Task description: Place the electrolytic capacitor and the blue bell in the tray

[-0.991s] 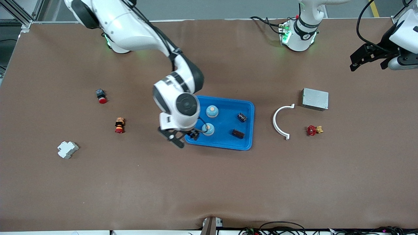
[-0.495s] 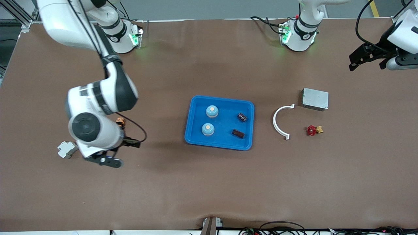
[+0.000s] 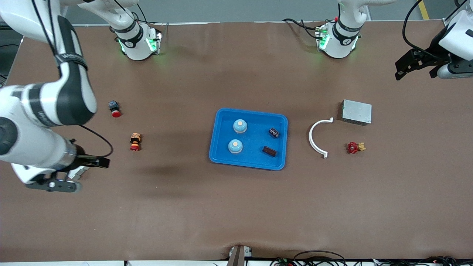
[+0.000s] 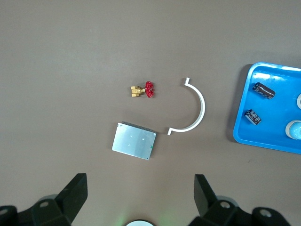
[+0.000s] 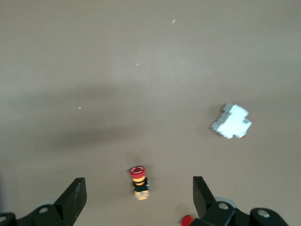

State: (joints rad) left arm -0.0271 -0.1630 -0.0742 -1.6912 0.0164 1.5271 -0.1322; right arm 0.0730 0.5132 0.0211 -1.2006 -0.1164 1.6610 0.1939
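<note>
**Blue tray loaded, both arms drawn aside**

Centred on brown table (image 3: 236, 207): blue tray (image 3: 221, 155) holding two blue bells (image 3: 240, 126) and two dark capacitors (image 3: 274, 132). Right gripper (image 3: 79, 173), fingers spread, up over that arm's table end; left gripper (image 3: 415, 66), likewise spread, waiting at the other end.

Grey metal box (image 3: 356, 112), white curved piece (image 3: 318, 137) and red valve (image 3: 354, 147) lay together, red buttons (image 3: 114, 108) lay well apart

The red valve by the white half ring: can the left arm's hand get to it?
Probably yes. The red valve sits in the open toward the left arm's end, beside the white half ring and apart from the grey box. The left hand is open and holds nothing.
</note>
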